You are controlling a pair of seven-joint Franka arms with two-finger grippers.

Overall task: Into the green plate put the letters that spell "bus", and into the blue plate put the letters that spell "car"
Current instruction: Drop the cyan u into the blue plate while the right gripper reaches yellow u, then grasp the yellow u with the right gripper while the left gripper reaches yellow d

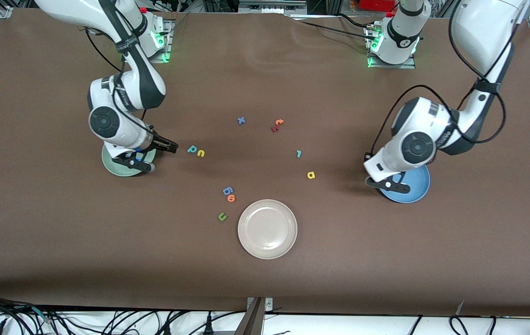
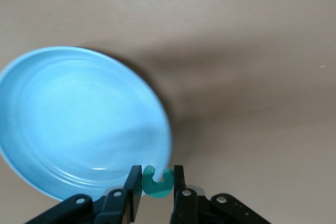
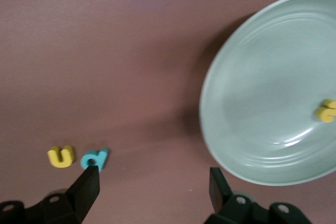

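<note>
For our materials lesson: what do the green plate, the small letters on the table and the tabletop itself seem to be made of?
Green plate: probably glazed ceramic or hard plastic; smooth, glossy, with light streaks along its rim.
Letters, such as the yellow u and the teal c pinched in the left gripper: likely foam; thick, matte, soft-edged.
Tabletop: brown, matte covering, perhaps cloth or mat; material unclear.

Yellow s (image 3: 326, 110) in green plate (image 3: 252, 108), teal c (image 2: 157, 181) gripped over blue plate (image 2: 63, 129).

No readable text/labels; arm markings too blurry.
</note>
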